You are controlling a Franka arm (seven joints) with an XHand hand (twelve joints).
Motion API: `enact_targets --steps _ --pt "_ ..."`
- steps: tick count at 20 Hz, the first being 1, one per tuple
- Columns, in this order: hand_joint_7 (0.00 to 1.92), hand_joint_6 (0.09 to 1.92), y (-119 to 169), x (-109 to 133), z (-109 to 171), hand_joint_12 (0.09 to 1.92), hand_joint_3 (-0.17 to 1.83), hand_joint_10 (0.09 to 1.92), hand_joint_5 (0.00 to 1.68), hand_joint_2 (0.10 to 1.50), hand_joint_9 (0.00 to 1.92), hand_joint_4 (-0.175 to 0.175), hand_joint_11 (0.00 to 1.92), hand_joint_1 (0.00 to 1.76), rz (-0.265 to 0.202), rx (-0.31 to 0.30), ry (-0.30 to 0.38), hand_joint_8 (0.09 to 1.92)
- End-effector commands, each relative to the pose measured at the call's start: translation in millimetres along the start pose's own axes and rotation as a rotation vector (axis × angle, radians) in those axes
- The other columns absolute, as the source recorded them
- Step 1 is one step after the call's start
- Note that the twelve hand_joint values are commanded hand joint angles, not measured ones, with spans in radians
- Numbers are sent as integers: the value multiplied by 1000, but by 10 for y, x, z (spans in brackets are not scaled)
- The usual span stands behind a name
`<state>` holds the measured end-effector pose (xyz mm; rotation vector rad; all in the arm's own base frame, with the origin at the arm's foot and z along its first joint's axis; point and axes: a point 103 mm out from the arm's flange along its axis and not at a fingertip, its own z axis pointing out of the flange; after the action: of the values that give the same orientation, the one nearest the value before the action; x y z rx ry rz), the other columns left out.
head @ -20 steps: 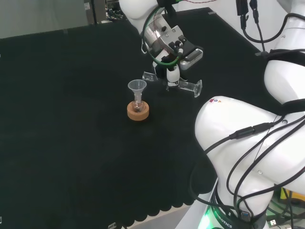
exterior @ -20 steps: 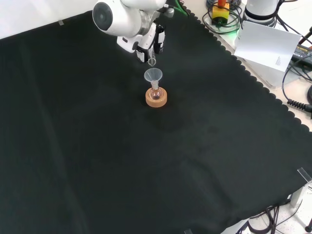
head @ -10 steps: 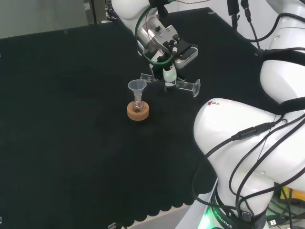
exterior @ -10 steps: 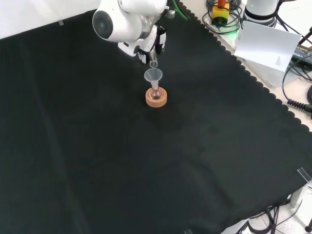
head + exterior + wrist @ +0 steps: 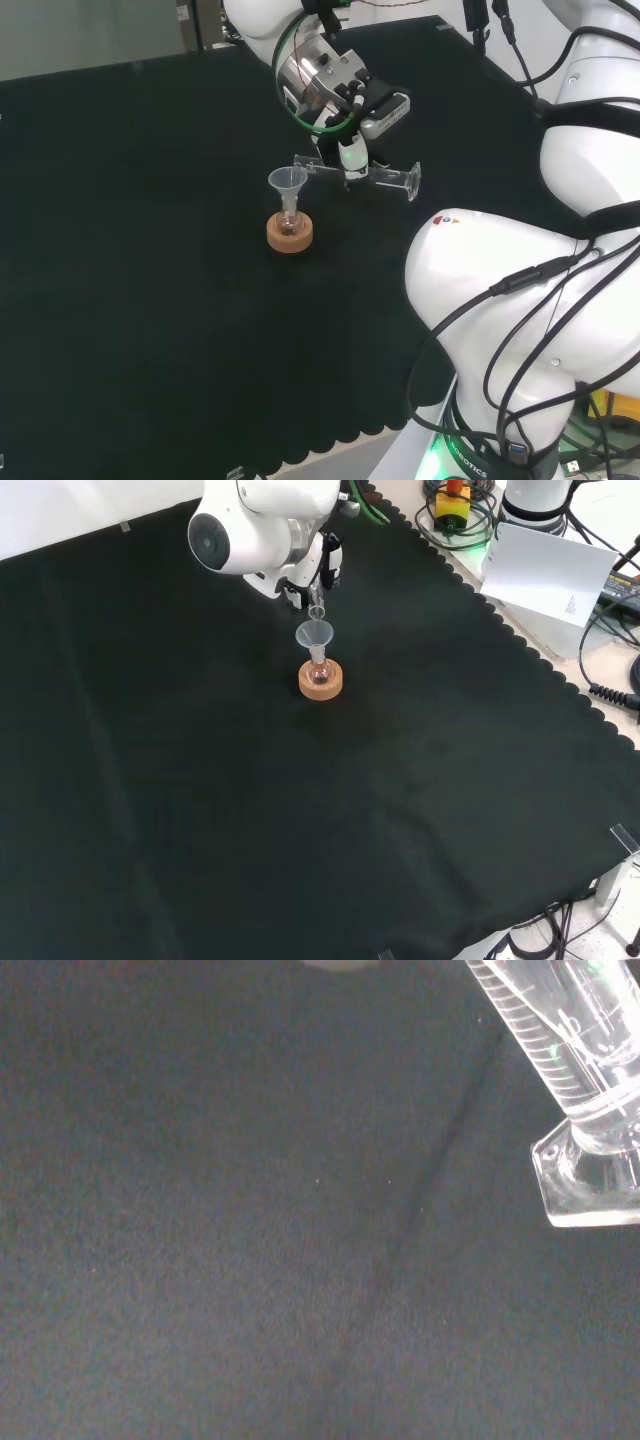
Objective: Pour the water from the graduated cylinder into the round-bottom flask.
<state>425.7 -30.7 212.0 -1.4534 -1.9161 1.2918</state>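
the hand (image 5: 345, 100) grips the graduated cylinder (image 5: 365, 176) around its middle, fingers curled on it, the tube lying almost level above the black-clothed table (image 5: 150, 250). in the head view its spout end hangs just right of the funnel (image 5: 288, 181), a little above the rim. the funnel sits in the round-bottom flask (image 5: 290, 224) on a cork ring (image 5: 290, 236). clear, stiff and likely slippery and breakable, the light cylinder seems best held mid-tube.

You see the clear graduated cylinder (image 5: 362, 176) lying near-horizontal in the air, mouth beside the funnel (image 5: 287, 184) atop the round-bottom flask (image 5: 289, 224) on its cork ring (image 5: 290, 235).
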Motion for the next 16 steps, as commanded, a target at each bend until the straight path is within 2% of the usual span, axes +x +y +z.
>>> enact_targets --steps 1,11,16 --pt "942 1108 -26 -2 -1 741 0 87 903 1146 1482 -175 1274 1249 3 12 -8 1097" --pt "941 1110 -69 129 -60 739 0 87 902 1146 1483 -175 1274 1248 24 81 -28 1099" --pt "940 1111 -75 125 -69 738 0 87 902 1146 1483 -175 1275 1248 32 95 -31 1100"
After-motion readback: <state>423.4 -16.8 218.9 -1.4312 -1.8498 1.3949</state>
